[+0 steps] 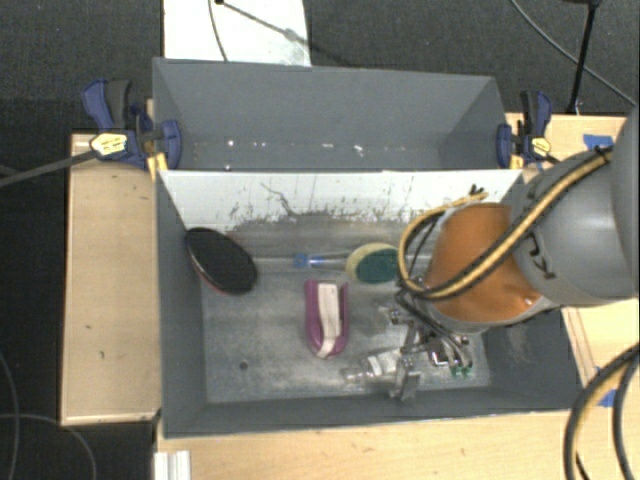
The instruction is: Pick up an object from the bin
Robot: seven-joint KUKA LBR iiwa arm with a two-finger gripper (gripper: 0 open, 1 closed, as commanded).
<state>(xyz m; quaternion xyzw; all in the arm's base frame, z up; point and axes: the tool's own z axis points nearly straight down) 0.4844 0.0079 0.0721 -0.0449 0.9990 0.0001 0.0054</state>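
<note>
the arm (585, 233) is what sits closest to my view, coming in from the right with its orange cover (482, 268) and looped cables over the right half of the grey bin (320, 118). below the cover the pincer (408, 378) is down at the bin floor, near the front wall and right of centre. i cannot tell from here whether it is open or closed.

i count four loose things in the bin, one of each kind. a small pale, partly clear thing (370, 370) lies on the floor at the front, just beside the pincer on its left, and looks to be touching it. i cannot make out what it is, or whether it is gripped. a purple and white oblong thing (326, 318) lies in the middle of the floor, near the pincer, to its left and further back. a brush with a thin blue handle and a round green and yellow head (372, 265) lies at the back wall, its head next to the orange cover. a black oval thing (220, 260) rests at the back left, well apart from the pincer.
</note>
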